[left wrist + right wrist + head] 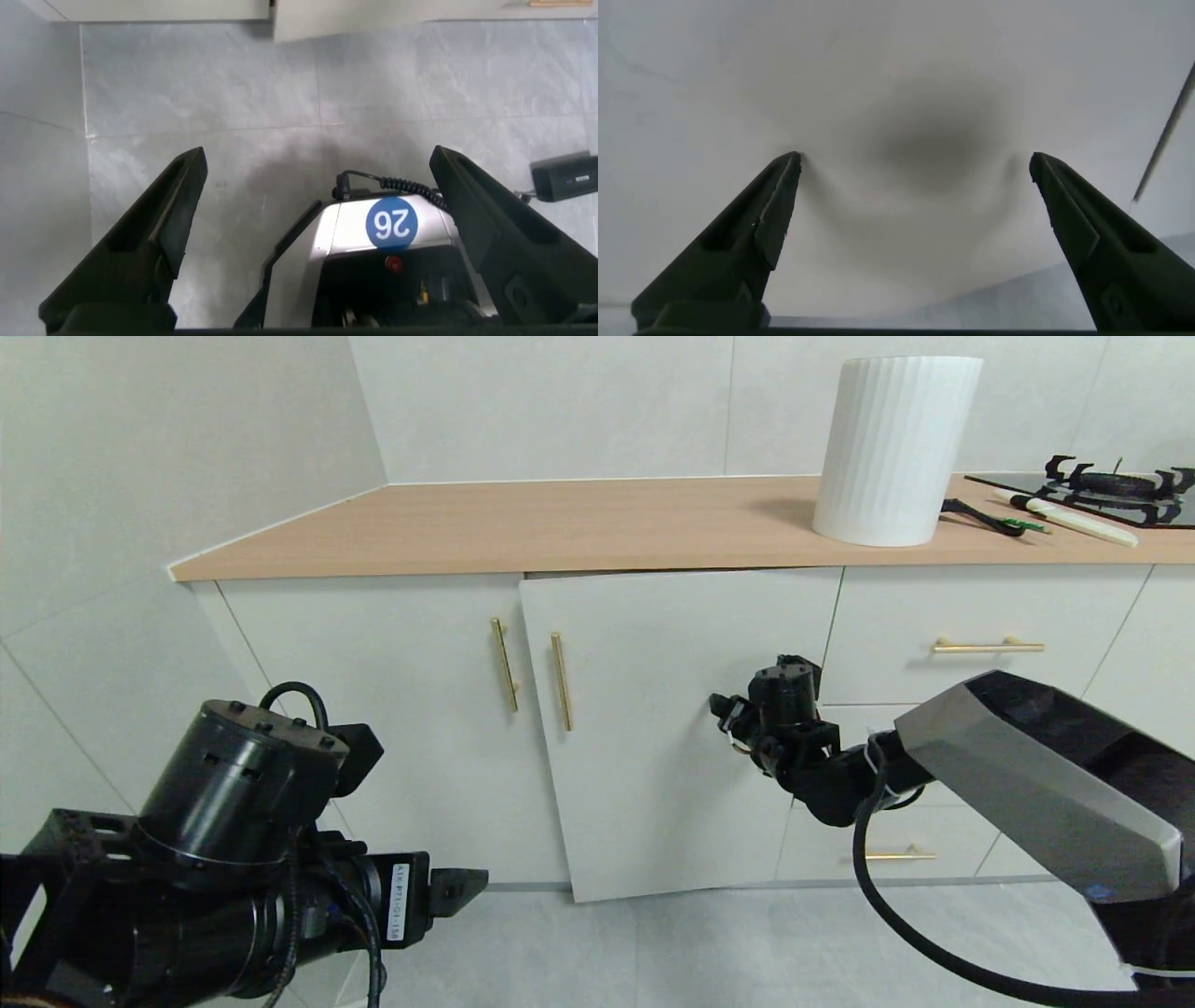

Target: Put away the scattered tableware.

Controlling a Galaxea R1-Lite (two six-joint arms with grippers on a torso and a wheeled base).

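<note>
Right pincer (915, 163), wide and empty, faces the ajar white cabinet door (672, 728). Left pincer (318, 159), also wide, hangs left of it. Slim black and white utensils (1069, 518) above it are not yet stored.

we count one table (560, 523), one white ribbed container (894, 448), one burner grate (1116, 483), and two utensils: a dark utensil (980, 515) and a pale utensil (1074, 518). we find four gold handles: two upright handles (504, 663) (561, 681) and two level handles (988, 645) (898, 855). we see two hands, the left hand (318, 159) and the right hand (913, 159).
</note>
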